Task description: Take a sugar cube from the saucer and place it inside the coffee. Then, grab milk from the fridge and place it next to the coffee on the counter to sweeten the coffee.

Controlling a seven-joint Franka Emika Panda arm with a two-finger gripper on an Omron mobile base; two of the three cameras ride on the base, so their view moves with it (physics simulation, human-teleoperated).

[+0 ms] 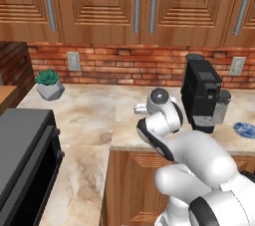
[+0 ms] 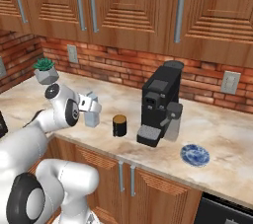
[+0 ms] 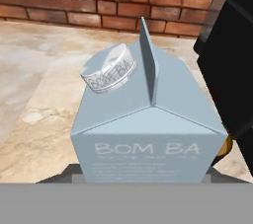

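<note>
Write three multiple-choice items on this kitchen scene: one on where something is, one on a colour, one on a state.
1. Where is the coffee on the counter?
A. Right of the saucer
B. Between the milk and the coffee machine
C. Beside the plant

2. What colour is the milk?
A. Red
B. Pale blue-grey
C. Green

3. How does the milk stand?
A. Upright at the hand
B. Tipped on its side
C. Upside down

Key: 1 B, the cup sits between carton and coffee machine in the right base view; 2 B, the hand view shows its pale blue-grey walls; 3 A, its gable points up.
</note>
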